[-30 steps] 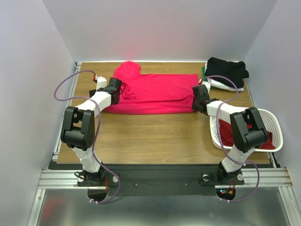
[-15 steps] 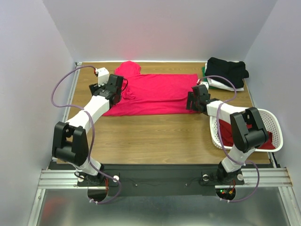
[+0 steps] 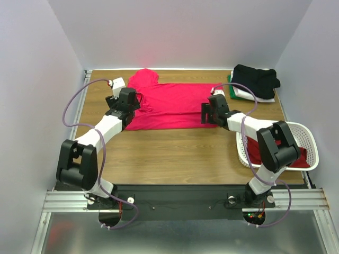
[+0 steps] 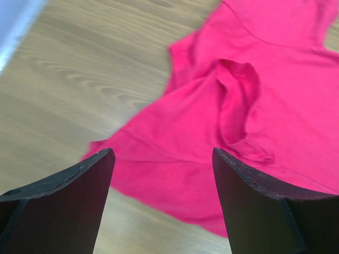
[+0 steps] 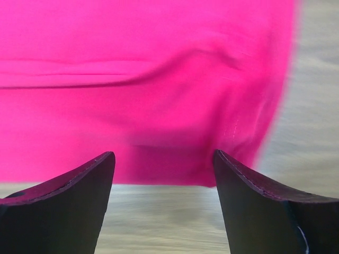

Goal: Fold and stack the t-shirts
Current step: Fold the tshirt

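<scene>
L gripper (image 4: 163,159): jaws wide apart, nothing btwn, hovering over collar end of bright pink-red soft-cloth t-shirt (image 3: 175,103). The shirt lies flat and looks part-folded lengthwise, at 12 o'clock on brown wooden table (image 3: 175,153). R gripper (image 5: 163,159): also apart, empty, over hem end. One arm per end, prob. so both can pinch & fold together. Folded black t-shirt (image 3: 256,78) tops pile at 2 o'clock, over white tee (image 3: 260,97) & green tee (image 3: 230,79); likely the stack spot. Darker red t-shirt (image 3: 259,151) waits in white perforated plastic basket (image 3: 311,138) at 4 o'clock.
</scene>
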